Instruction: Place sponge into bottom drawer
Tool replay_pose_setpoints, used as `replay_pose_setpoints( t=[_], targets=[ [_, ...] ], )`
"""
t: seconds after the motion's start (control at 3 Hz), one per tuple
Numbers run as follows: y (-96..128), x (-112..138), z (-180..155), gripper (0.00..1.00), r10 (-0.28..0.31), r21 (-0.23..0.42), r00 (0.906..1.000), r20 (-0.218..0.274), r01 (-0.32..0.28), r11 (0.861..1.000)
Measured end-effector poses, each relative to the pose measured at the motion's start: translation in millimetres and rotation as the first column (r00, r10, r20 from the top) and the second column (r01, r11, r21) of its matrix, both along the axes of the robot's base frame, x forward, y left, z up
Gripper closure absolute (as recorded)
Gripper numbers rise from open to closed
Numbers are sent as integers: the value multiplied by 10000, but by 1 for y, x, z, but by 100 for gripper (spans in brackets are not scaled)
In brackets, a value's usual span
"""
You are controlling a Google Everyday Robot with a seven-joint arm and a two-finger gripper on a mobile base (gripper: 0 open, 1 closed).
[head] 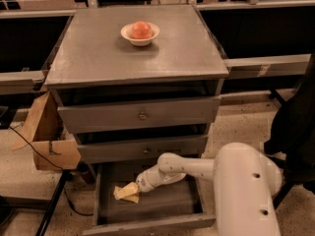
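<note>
The pale yellow sponge [125, 192] is low inside the open bottom drawer [170, 204], at the left side of its grey floor. My gripper [138, 186] reaches into the drawer from the right, on the end of the white arm [187, 167]. It meets the sponge's right end and is shut on it. Whether the sponge touches the floor I cannot tell. The drawer's plain grey front [147, 225] is at the bottom of the view.
Two shut drawer fronts with small knobs [142, 115] sit above the open drawer. A white bowl [140, 36] holding a reddish-orange fruit [141, 29] stands on the cabinet top. A cardboard box [49, 141] and a cable lie on the floor to the left.
</note>
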State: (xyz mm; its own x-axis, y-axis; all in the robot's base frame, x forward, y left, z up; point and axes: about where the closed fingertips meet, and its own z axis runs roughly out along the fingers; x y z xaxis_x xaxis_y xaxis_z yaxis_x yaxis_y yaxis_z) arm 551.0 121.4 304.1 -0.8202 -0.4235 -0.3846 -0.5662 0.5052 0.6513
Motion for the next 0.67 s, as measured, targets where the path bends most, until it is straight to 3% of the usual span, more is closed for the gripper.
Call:
replay_pose_setpoints(
  t=[0.33, 0.67],
  targets=[
    [25, -9, -56, 100, 393, 300, 9979, -519, -378, 9988],
    [38, -17, -93, 81, 560, 380, 9937, -969, -526, 9979]
  ],
)
